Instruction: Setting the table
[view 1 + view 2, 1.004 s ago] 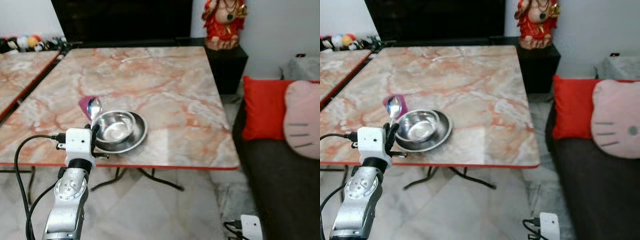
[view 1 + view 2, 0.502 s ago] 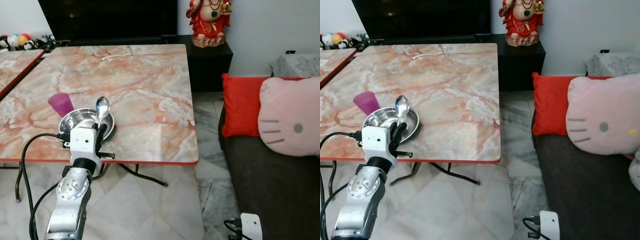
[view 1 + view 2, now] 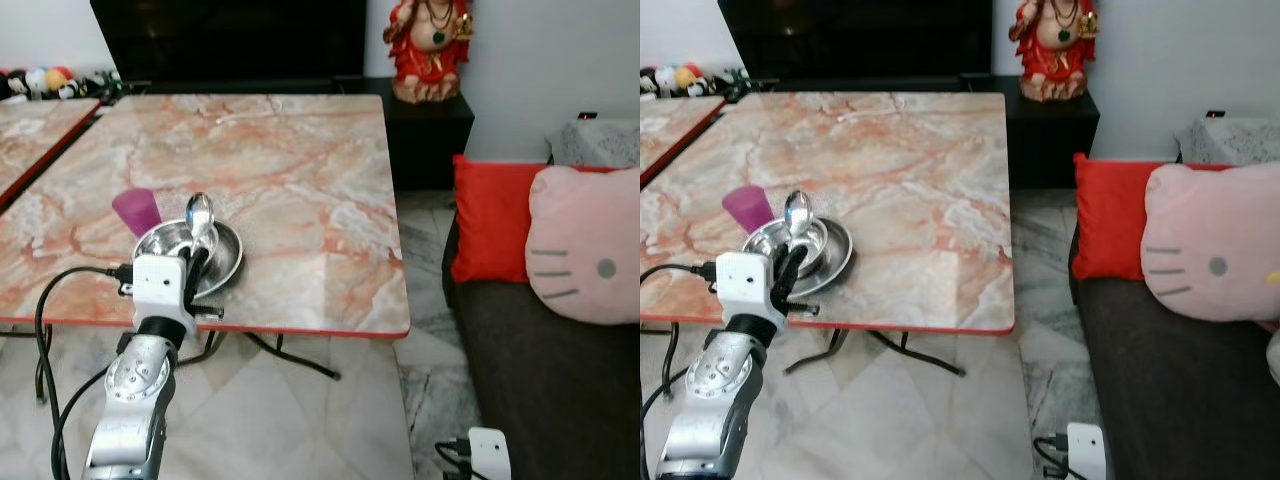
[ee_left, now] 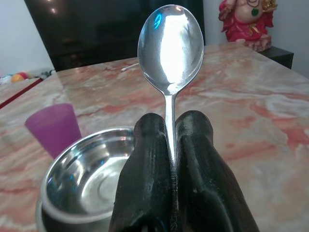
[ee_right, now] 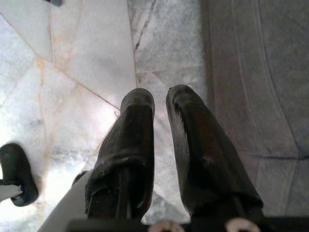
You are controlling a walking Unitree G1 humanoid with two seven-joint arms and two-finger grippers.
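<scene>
One spoon (image 4: 170,48) is sitting pinched upright in your left gripper (image 4: 170,140), hovering at the near table (image 3: 300,180) edge over the steel bowl (image 3: 188,255). View is shifting since a second ago, so you're repositioning. Right gripper (image 5: 159,108) is hanging idle, fingers narrowly apart, empty.

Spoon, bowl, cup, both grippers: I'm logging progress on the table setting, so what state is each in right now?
Spoon: upright, handle clamped in the left gripper.
Bowl: upright, empty, sitting in a steel plate.
Purple cup: upright on the table, beside the bowl.
Right gripper: holding nothing, fingers slightly apart, pointing at the floor.
</scene>
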